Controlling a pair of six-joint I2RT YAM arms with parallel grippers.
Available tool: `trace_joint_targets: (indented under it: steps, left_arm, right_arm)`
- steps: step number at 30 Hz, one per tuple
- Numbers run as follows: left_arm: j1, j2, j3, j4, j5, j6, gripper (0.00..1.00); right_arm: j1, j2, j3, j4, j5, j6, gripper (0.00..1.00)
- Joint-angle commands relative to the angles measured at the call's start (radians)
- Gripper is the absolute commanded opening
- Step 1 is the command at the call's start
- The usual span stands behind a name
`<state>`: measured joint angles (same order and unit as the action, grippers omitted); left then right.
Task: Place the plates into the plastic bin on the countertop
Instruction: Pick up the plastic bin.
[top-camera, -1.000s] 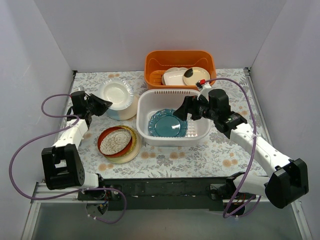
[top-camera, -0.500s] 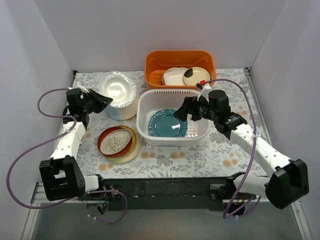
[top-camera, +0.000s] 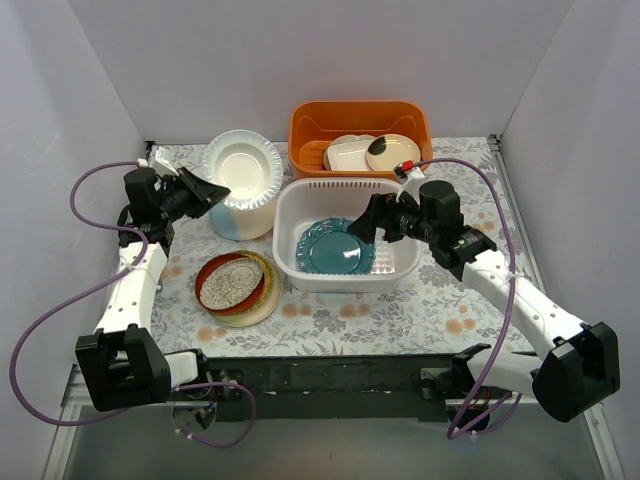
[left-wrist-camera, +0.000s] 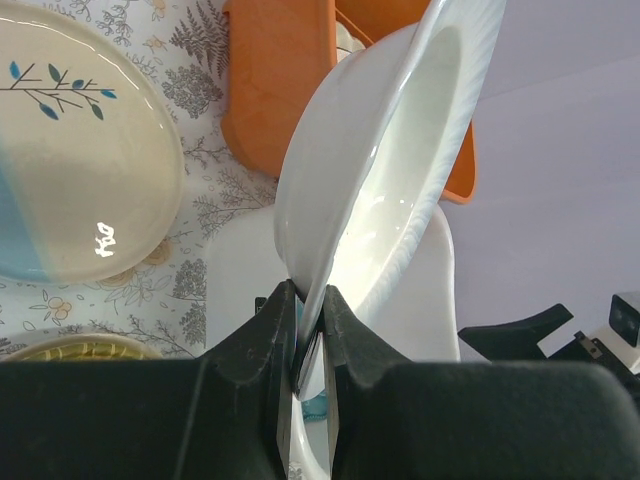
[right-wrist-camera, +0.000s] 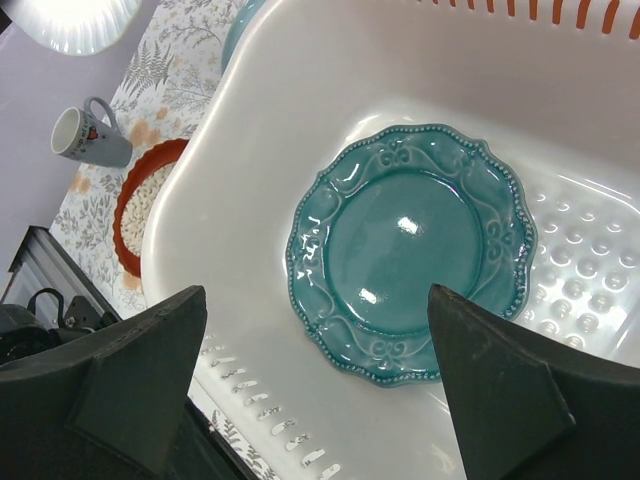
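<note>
One white plate (top-camera: 243, 170) has risen off the cream-and-blue plate (top-camera: 238, 225), tilted in the left pincer (top-camera: 205, 190); a teal plate (top-camera: 335, 250) lies in the bin (top-camera: 290, 255). Left wrist: jaws clamp its rim. Right wrist: right pincer (right-wrist-camera: 315, 330) gapes wide, empty, above the bin, so delivery likely comes next.
</note>
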<state>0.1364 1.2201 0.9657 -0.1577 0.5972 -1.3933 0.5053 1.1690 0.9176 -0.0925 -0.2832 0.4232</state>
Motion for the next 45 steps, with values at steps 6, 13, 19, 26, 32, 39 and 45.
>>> trace_joint_targets:
  steps: [6,13,19,26,32,39,45]
  left_arm:
    - [-0.027,-0.062,0.094,-0.003,0.082,0.057,0.00]
    - [-0.106,-0.050,0.126,-0.046,0.044,0.089,0.00]
    - [-0.227,-0.031,0.142,-0.089,-0.048,0.120,0.00]
    - [-0.294,0.001,0.146,-0.091,-0.093,0.120,0.00]
    - [-0.359,0.044,0.168,-0.089,-0.117,0.128,0.00]
    - [-0.417,0.101,0.202,-0.083,-0.112,0.135,0.00]
    - [-0.468,0.157,0.237,-0.066,-0.097,0.136,0.00]
  right_arm:
    - [0.002,-0.019,-0.008,0.060,-0.004,0.012,0.98]
    - [0.002,-0.026,-0.011,0.062,-0.002,0.015,0.98]
    - [0.004,-0.043,-0.037,0.082,-0.005,0.025,0.98]
    - [0.004,-0.066,-0.036,0.054,0.025,0.014,0.98]
    - [0.002,-0.092,-0.040,0.030,0.049,0.008,0.98]
    - [0.002,-0.135,-0.051,0.001,0.084,0.014,0.98]
    - [0.002,-0.181,-0.060,-0.039,0.127,0.015,0.98]
